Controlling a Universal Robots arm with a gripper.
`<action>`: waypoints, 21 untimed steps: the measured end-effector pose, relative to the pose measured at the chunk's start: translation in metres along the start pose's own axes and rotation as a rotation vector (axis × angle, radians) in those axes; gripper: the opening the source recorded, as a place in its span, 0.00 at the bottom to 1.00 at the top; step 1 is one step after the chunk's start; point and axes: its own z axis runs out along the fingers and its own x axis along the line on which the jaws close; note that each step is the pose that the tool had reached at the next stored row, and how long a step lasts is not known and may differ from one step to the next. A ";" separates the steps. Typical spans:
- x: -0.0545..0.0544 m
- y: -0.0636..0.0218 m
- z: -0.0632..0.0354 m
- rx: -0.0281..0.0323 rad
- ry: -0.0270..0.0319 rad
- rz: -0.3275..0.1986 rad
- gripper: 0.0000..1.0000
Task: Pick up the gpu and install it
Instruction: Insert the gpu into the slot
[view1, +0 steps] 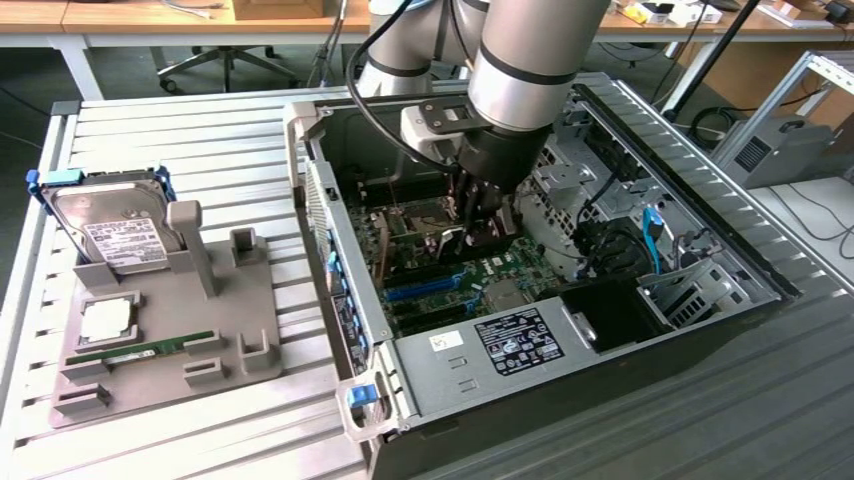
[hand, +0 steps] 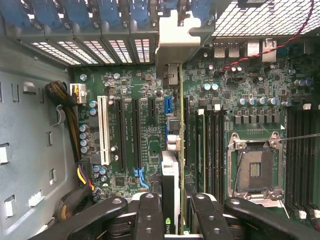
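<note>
gripper (hand: 172, 212) jaws clamped on gpu (hand: 171, 165) — pickup done; card edge-on over motherboard (hand: 130, 130) slots beyond jaws — seating looks unfinished.

The gpu (hand: 171, 185) — thin, silver-bracketed — stands upright, edge-on.

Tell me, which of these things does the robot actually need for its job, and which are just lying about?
In the job: the gpu, gripped edge-on by the gripper; the motherboard under it; the open computer case.
Lying about: the hard drive, green memory stick and square silver chip, all on the gray holder beside the case.
</note>
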 end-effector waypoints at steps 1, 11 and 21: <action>0.000 0.0000 0.0000 0.0001 0.0000 0.000 0.27; 0.000 0.0005 0.0000 0.0001 0.0000 0.000 0.27; 0.000 0.0019 0.0078 0.0002 0.0000 0.000 0.27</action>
